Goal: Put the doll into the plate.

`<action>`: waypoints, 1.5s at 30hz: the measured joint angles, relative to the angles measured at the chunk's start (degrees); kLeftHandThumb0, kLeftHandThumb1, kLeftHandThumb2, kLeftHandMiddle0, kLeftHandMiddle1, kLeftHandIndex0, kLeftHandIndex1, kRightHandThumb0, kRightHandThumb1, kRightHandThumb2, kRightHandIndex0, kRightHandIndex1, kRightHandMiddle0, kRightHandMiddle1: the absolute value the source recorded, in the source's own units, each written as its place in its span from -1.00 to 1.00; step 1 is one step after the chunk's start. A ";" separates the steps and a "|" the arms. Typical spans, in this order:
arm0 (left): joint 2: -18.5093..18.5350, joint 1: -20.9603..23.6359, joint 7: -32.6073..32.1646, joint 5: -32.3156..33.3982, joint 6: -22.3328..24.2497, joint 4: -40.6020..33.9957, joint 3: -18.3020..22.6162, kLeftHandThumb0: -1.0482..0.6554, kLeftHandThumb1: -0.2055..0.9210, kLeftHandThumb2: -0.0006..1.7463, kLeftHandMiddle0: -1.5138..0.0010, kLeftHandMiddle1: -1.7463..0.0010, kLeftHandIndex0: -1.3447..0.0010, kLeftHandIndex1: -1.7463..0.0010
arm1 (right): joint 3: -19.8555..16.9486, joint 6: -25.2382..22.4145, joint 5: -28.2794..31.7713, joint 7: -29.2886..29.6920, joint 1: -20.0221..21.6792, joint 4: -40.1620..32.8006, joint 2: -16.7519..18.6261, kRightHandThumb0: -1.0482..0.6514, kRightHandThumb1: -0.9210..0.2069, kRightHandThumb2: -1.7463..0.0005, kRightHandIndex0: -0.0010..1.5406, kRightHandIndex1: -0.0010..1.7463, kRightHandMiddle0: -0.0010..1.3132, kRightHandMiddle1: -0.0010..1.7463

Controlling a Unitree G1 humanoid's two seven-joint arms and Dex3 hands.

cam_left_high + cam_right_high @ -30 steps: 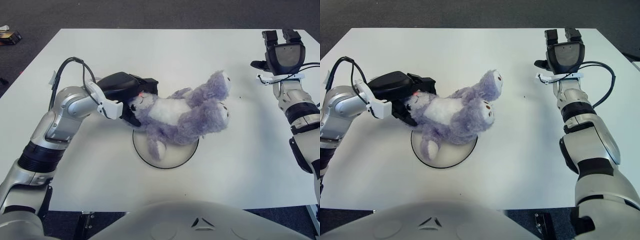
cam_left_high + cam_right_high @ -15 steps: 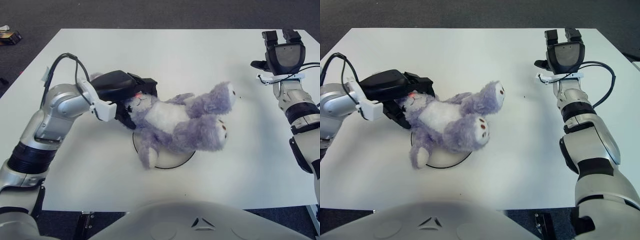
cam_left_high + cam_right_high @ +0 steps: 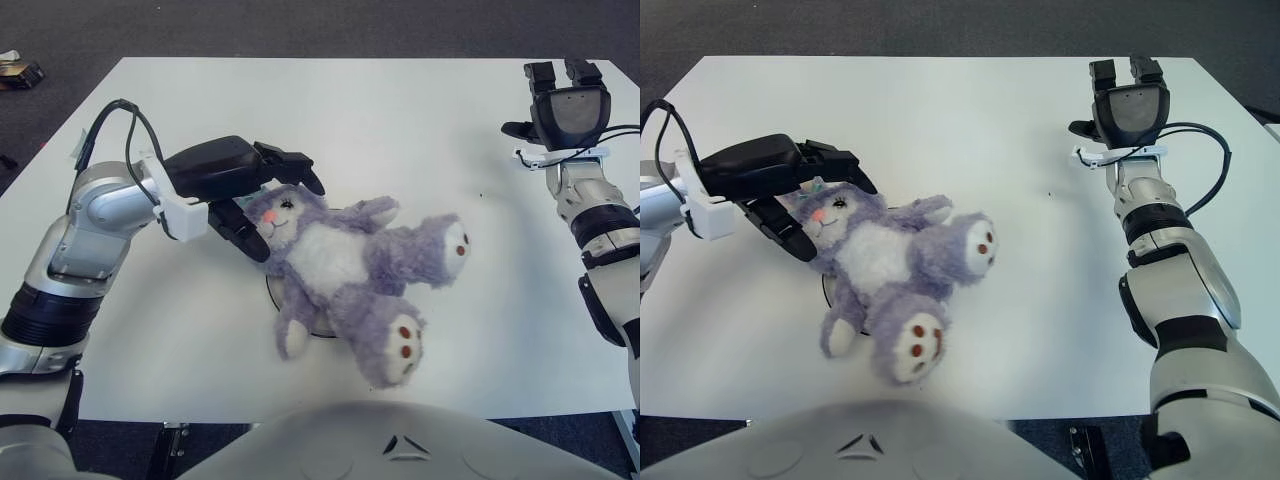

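Doll (image 3: 345,270): purple plush with white belly, pink nose and brown-spotted foot soles, lying face up on the white bench (image 3: 400,110). Torso covers most of the plate (image 3: 272,292), of which only a short arc of dark rim shows at the doll's right flank; head points toward the robot's left, both legs reach off the plate toward the near right, one arm hangs over the near rim.

Left hand (image 3: 245,190): black, at the doll's head. Fingers (image 3: 292,165) spread apart, upper ones reaching over the top of the head, a lower one (image 3: 240,232) curving down beside the cheek; head sits between them, but whether they press on the plush cannot be told. White bracket at the wrist, black cable looping above the silver forearm.

Right hand (image 3: 565,105): at the far right edge of the bench, well apart from doll and plate, holding nothing; its fingers are opened wide.
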State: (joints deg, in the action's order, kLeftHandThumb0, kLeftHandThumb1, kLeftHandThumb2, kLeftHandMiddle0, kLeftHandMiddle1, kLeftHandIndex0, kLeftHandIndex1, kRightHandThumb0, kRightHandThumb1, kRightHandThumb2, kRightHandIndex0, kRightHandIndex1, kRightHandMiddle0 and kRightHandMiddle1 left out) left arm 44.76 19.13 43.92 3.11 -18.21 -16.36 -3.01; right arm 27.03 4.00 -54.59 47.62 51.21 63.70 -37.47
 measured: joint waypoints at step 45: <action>-17.03 -0.02 -23.79 -1.80 10.03 9.82 9.24 0.08 1.00 -0.92 -0.08 0.29 0.10 0.02 | -2.88 11.62 8.68 -4.51 -1.74 -2.60 0.27 -0.32 -1.00 0.68 -0.24 -0.59 -0.54 -0.22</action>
State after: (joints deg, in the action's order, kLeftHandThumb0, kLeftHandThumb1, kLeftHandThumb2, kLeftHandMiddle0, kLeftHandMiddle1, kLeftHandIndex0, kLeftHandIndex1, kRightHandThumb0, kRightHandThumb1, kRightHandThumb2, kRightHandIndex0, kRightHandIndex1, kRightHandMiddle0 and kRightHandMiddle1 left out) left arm 27.73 19.11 20.13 1.31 -8.18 -6.55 6.23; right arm 24.14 15.62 -45.91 43.11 49.47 61.09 -37.19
